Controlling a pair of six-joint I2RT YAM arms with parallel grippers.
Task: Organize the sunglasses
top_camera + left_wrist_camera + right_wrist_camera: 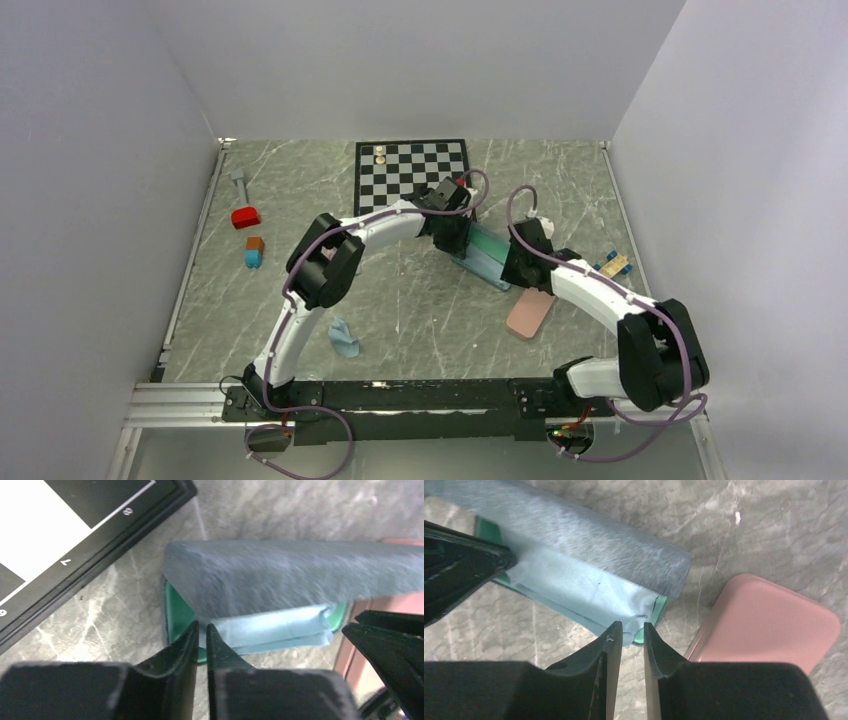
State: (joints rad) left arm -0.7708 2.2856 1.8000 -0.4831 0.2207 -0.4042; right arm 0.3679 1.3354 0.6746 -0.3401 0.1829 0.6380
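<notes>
No sunglasses show in any view. A grey-blue case (488,255) lies half open mid-table, its green lining and a folded light-blue cloth (280,630) showing under the felt lid (290,575). My left gripper (202,626) is at the case's far end, its jaws a narrow slit apart, tips at the cloth's end; whether they pinch it is unclear. My right gripper (630,625) is at the near end, jaws a little apart, with the cloth's (579,590) corner just ahead of the tips, not gripped. A shut pink case (769,620) lies beside it.
A chessboard (412,170) with two pale pieces (380,154) lies right behind the grey-blue case. Red (245,217) and orange-and-blue (254,251) blocks and a bolt (240,183) are at the left. A second light-blue cloth (344,338) lies front left, a small blue-yellow item (612,266) at the right.
</notes>
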